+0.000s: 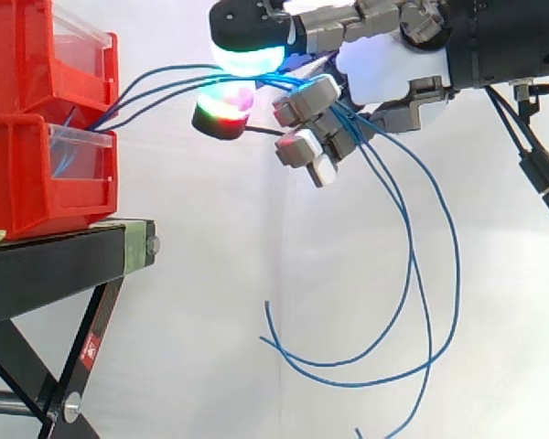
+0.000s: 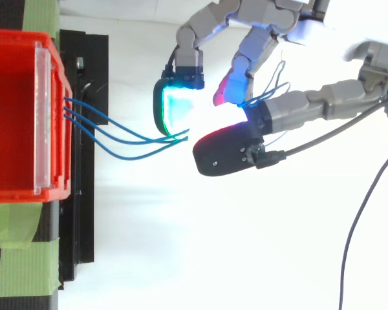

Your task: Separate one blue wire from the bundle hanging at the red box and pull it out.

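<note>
Blue wires (image 1: pixel 165 88) pass inside our hand's (image 1: pixel 393 69) curled fingers; we should pinch just one, releasing those beside it.

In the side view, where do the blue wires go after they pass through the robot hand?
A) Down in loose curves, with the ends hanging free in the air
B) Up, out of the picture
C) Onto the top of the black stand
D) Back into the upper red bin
A: past the hand, whose fingers curl round them, the blue wires drop in loose curves and their ends hang free, apart from the black stand.
</note>
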Controlling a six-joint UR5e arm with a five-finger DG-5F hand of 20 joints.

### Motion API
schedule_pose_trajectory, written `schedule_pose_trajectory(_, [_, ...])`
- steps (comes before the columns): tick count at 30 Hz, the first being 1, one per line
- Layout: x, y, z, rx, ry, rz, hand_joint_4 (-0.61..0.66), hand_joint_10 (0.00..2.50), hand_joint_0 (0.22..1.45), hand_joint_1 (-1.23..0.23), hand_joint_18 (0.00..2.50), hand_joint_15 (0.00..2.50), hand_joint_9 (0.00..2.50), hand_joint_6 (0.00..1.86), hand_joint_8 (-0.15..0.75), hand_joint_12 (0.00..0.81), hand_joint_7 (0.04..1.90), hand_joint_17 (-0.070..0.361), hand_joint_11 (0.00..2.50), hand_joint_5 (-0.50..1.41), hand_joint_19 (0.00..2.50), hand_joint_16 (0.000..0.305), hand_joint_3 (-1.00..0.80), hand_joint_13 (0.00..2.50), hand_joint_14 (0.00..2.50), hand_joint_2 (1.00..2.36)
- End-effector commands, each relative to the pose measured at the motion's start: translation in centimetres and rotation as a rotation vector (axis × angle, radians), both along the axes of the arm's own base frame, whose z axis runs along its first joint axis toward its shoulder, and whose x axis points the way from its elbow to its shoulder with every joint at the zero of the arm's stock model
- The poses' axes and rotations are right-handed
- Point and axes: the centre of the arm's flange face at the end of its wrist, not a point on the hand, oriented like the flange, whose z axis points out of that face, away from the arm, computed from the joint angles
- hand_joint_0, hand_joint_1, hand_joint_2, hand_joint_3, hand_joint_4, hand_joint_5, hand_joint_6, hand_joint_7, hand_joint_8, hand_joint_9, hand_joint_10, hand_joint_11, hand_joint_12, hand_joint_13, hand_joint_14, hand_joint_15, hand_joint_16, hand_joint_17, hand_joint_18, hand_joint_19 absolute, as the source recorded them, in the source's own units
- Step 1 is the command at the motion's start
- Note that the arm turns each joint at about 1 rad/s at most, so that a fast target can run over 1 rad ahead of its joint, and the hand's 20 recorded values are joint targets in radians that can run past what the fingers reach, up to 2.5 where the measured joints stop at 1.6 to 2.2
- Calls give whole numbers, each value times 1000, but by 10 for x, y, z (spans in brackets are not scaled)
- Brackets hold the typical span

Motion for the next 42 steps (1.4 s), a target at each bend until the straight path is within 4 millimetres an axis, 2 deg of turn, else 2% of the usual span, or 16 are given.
schedule_pose_trajectory(1, [0, 0, 0, 0, 0, 0, -35, 303, 475, -488, 1210, 1123, 1375, 938, 338, 555, 1099, 167, 1587, -127, 724, 74, -154, 1230, 8, 1473])
schedule_pose_trajectory(3, [0, 0, 0, 0, 0, 0, -39, 277, 452, -414, 1220, 1118, 1402, 938, 339, 556, 1112, 169, 1596, -122, 729, 75, -201, 1240, 9, 1614])
schedule_pose_trajectory(5, [0, 0, 1, 0, -2, 0, -15, 288, 432, -403, 1234, 1116, 1402, 938, 352, 570, 1079, 174, 1603, -119, 714, 77, -232, 1248, 8, 1682])
schedule_pose_trajectory(8, [0, 0, 0, 0, 0, 0, 34, 310, 405, -448, 1249, 1121, 1378, 932, 389, 586, 1058, 180, 1582, -122, 703, 80, -254, 1246, 7, 1703])
schedule_pose_trajectory(13, [0, 0, 1, 0, -2, 0, 78, 375, 415, -538, 1244, 1117, 1323, 930, 404, 599, 1027, 183, 1539, -136, 698, 81, -219, 1230, 7, 1521])
schedule_pose_trajectory(14, [0, 0, 1, 0, -2, 0, 90, 384, 440, -587, 1240, 1124, 1310, 931, 406, 596, 1014, 183, 1531, -141, 705, 82, -192, 1226, 7, 1325])
schedule_pose_trajectory(15, [0, 0, 0, 0, 0, 0, 97, 367, 485, -628, 1221, 1133, 1291, 932, 402, 591, 1012, 180, 1544, -146, 712, 80, -152, 1216, 8, 1066])
schedule_pose_trajectory(16, [0, 0, 0, 0, 0, 0, 100, 327, 490, -629, 1193, 1136, 1284, 932, 387, 574, 1018, 175, 1583, -152, 727, 78, -187, 1203, 8, 1005])
schedule_pose_trajectory(18, [0, 0, 1, 0, -2, -1, 105, 291, 472, -621, 1167, 1140, 1270, 932, 368, 561, 1010, 170, 1627, -159, 742, 76, -273, 1190, 9, 1006])
schedule_pose_trajectory(19, [0, 1, 0, 0, 0, 2, 90, 116, 450, -612, 1070, 1170, 1261, 927, 314, 497, 1048, 149, 1771, -168, 792, 66, -357, 1136, 13, 1008])
schedule_pose_trajectory(22, [0, 0, 0, 0, 0, -1, 112, 204, 418, -584, 1107, 1160, 1248, 928, 333, 524, 1016, 157, 1701, -171, 779, 70, -500, 1155, 11, 1000])
schedule_pose_trajectory(29, [0, 0, 0, 0, 0, 0, 145, 320, 394, -639, 1126, 1150, 1197, 930, 356, 536, 971, 163, 1632, -180, 746, 72, -500, 1160, 12, 1000])
schedule_pose_trajectory(36, [0, 0, 0, 1, 1, -2, 120, 175, 482, -766, 1029, 1164, 1189, 930, 301, 482, 990, 137, 1746, -182, 778, 61, -464, 1112, 16, 1003])
schedule_pose_trajectory(42, [0, 0, 0, 0, 0, -1, 102, 137, 514, -786, 1013, 1169, 1191, 929, 291, 464, 1000, 131, 1772, -180, 780, 58, -417, 1101, 18, 1006])
